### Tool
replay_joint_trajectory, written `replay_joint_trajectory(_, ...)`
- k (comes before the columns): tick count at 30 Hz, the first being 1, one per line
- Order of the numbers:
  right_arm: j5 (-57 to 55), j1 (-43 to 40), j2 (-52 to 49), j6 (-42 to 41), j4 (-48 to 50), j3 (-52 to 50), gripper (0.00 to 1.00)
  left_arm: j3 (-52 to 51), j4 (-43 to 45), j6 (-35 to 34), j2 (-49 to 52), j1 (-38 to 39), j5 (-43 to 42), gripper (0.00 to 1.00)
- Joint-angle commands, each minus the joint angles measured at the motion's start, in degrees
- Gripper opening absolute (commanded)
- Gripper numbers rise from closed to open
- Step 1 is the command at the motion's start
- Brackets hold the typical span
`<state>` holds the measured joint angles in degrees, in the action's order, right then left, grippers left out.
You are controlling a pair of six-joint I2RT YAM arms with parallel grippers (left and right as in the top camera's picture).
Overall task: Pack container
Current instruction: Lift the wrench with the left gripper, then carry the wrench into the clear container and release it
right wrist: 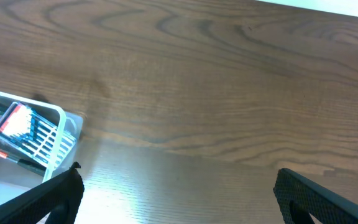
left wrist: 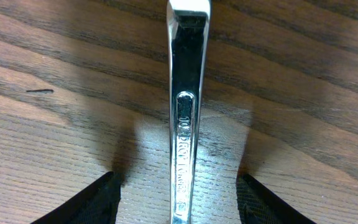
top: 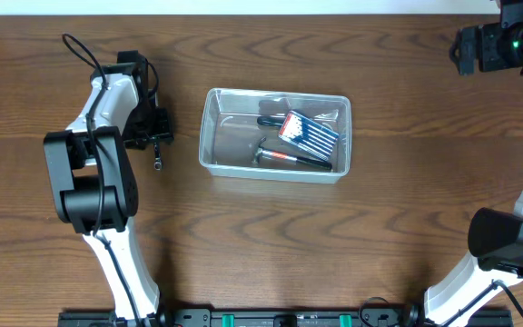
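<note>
The clear plastic container [top: 208, 136] stands at the table's middle, and its corner shows in the right wrist view [right wrist: 62, 114]. It holds a blue striped tool pack [top: 310, 134], a red and black handled tool [top: 289, 159] and a dark tool [top: 270, 121]. A silver wrench [left wrist: 188, 74] lies flat on the wood left of the container, with its end showing in the overhead view [top: 157, 163]. My left gripper [top: 156, 134] is open and straddles the wrench [left wrist: 179, 183] without touching it. My right gripper [top: 461, 50] is open and empty at the far right [right wrist: 176, 180].
The striped pack also shows in the right wrist view [right wrist: 33, 127]. The wooden table [top: 407, 209] surrounds the container on all sides. The right arm's base [top: 507, 241] stands at the front right.
</note>
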<state>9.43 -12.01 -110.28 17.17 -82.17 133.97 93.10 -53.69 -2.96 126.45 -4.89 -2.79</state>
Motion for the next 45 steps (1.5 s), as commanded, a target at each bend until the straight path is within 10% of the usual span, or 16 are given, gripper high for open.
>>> replay_joint_trajectory(1, 0.4, 0.0, 1.3, 0.7, -0.2, 0.8, 0.99, -3.3, 0.0, 0.1, 2.8, 0.0, 0.2, 0.6)
replay_joint_trajectory(22, 0.4, 0.0, 1.3, 0.9, -0.2, 0.8, 0.99, -3.3, 0.0, 0.1, 2.8, 0.0, 0.2, 0.06)
replay_joint_trajectory(45, 0.5, 0.0, 1.3, 0.9, -0.2, 0.8, 0.99, 4.4, -7.9, 4.1, -17.5, 1.2, 0.3, 0.06)
